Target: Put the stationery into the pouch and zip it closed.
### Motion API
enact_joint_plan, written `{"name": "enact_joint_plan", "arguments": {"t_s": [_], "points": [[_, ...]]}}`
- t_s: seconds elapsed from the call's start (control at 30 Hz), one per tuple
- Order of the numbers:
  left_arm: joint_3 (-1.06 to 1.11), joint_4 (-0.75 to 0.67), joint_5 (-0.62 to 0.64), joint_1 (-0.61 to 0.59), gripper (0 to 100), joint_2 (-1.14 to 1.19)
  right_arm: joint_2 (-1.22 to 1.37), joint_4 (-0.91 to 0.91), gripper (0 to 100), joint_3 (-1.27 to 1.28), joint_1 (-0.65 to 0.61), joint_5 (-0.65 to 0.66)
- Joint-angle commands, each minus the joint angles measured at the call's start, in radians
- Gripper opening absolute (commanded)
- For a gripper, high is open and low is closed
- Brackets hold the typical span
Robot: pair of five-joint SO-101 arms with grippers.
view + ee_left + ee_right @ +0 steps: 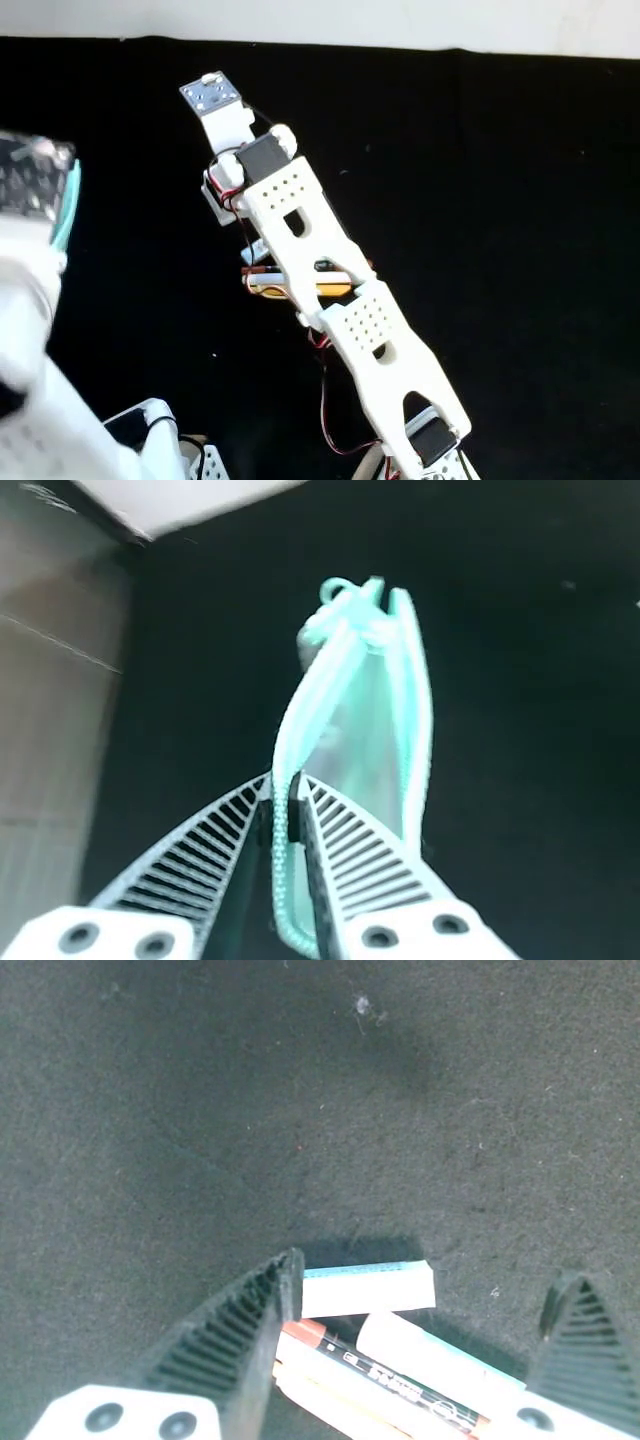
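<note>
Closest to us, the left gripper (285, 810) is clamped tight on one edge of the mint-green pouch (370, 710). The zip lips stand parted beyond the fingers, so we judge the mouth open. We cannot see the inside well enough to say whether anything lies in it. In the high view the pouch's green edge (68, 215) shows at the left, well apart from the rest.

Farther out, the right gripper (432, 1275) hangs wide open over the stationery (270, 290), with its fingers either side of the pile and touching none of it. Between them we make out a white eraser (365, 1288) with a blue stripe. Just beside it are a red-capped marker (380, 1370) and a pale pen (430, 1350), all lying flat on the black bench (500, 200). From above, the right arm (300, 210) stretches across the pile and hides most of it.

So we put the task near its start. The pouch is in hand and ready to receive, and the open gripper is lined up for a first pick. Every item we can see is on the bench, not yet lifted. Each piece has yet to be grasped, carried over to the pouch's mouth and dropped in, and after that the zip must be drawn shut.
</note>
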Motion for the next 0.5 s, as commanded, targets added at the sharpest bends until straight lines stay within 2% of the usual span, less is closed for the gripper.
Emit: {"name": "enact_joint_plan", "arguments": {"t_s": [0.0, 0.13, 0.47], "points": [[-0.038, -0.049, 0.021, 0.101, 1, 0.042, -0.013, 0.01, 37.2, -0.001, 0.001, -0.005], [-0.036, -0.081, 0.035, 0.168, 1, 0.079, -0.013, 0.01, 37.2, -0.001, 0.038, -0.005], [-0.142, -0.08, 0.104, 0.314, 1, 0.16, -0.024, 0.012, 37.2, -0.002, 0.263, -0.005]]}}
